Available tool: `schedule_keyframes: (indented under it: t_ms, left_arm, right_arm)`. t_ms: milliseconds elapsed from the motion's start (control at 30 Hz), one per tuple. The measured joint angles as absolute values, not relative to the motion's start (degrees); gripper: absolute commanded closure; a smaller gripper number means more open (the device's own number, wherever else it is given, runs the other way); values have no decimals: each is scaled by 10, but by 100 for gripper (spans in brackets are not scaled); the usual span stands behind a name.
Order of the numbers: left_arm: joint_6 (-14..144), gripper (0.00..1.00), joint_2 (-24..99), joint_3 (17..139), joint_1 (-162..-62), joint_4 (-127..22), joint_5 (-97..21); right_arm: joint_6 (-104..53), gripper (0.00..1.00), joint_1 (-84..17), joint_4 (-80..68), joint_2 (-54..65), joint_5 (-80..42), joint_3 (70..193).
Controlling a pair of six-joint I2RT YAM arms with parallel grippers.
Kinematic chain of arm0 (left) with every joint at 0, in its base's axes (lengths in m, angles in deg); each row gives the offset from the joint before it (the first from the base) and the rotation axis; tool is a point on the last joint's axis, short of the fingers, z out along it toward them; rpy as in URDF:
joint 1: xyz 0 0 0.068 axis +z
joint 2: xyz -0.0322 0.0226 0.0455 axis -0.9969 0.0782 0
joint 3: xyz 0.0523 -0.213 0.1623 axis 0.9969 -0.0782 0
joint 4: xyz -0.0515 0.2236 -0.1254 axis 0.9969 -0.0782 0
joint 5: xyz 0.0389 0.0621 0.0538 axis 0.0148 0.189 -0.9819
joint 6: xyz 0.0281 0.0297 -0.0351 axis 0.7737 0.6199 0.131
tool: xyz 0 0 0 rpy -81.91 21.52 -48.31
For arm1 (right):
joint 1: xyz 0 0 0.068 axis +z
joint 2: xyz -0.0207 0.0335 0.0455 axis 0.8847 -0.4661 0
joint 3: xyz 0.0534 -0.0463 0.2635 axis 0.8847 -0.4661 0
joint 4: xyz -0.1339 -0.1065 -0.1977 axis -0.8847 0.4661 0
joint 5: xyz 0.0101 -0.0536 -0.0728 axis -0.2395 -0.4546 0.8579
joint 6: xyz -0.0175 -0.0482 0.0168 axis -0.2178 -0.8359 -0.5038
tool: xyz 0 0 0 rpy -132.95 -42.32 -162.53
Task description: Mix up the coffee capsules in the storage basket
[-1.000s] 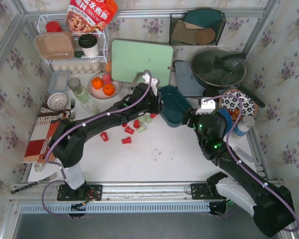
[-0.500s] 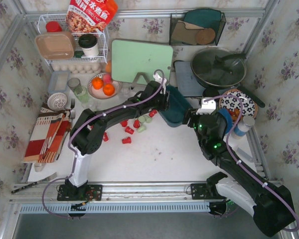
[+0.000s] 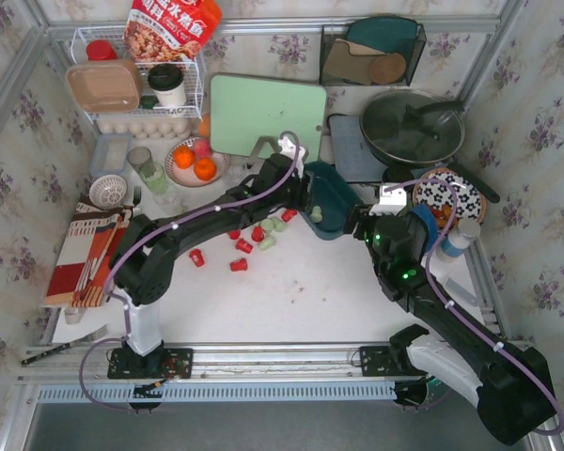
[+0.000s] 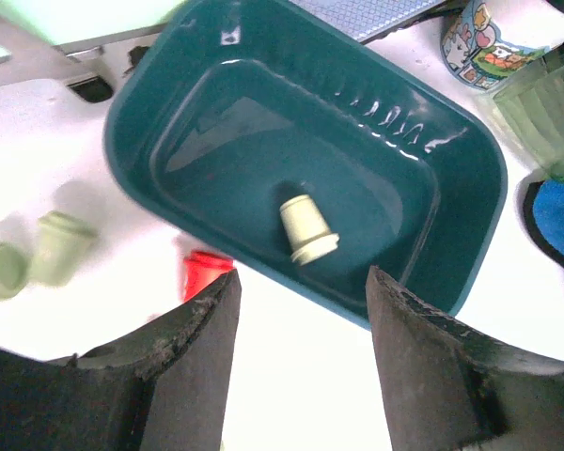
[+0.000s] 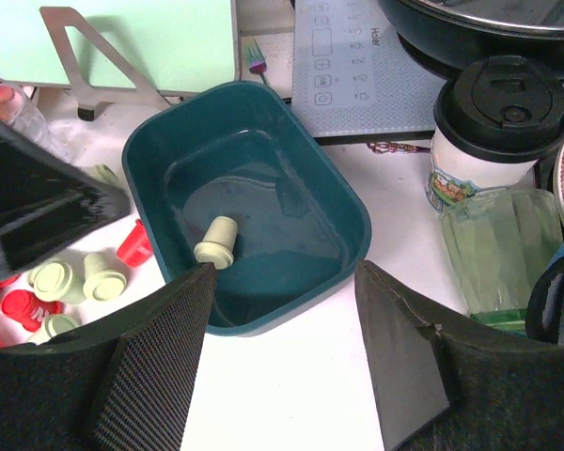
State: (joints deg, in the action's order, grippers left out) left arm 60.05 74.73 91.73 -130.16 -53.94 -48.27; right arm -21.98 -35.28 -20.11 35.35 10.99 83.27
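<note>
The dark teal storage basket stands mid-table and holds one pale green capsule, lying on its side; it also shows in the left wrist view and the right wrist view. My left gripper is open and empty over the basket's left rim. My right gripper is open and empty just near of the basket. Several red capsules and pale green capsules lie loose on the white table left of the basket, including a red one against its wall.
A green cutting board leans behind the basket. An induction hob with a pan sits at the back right. A black-lidded cup, a greenish glass and a patterned plate stand right of the basket. A pale plate is at the left.
My left gripper reached over the basket, let go of a pale green capsule that now lies inside, and drew back a little. The right arm has not moved.
</note>
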Motion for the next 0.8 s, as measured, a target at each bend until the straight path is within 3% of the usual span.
schedule_keyframes:
  t_ms: [233, 467, 800]
  left_arm:
    - [611, 41, 615, 827, -1304, -558, -553]
    - [600, 41, 509, 731, -1305, -673, -635]
    - [538, 35, 437, 647, -1305, -805, -678]
  right_arm:
    - [-220, 32, -353, -201, 347, 109, 833]
    - [-220, 31, -353, -202, 352, 98, 833]
    - [-220, 30, -353, -203, 343, 94, 833]
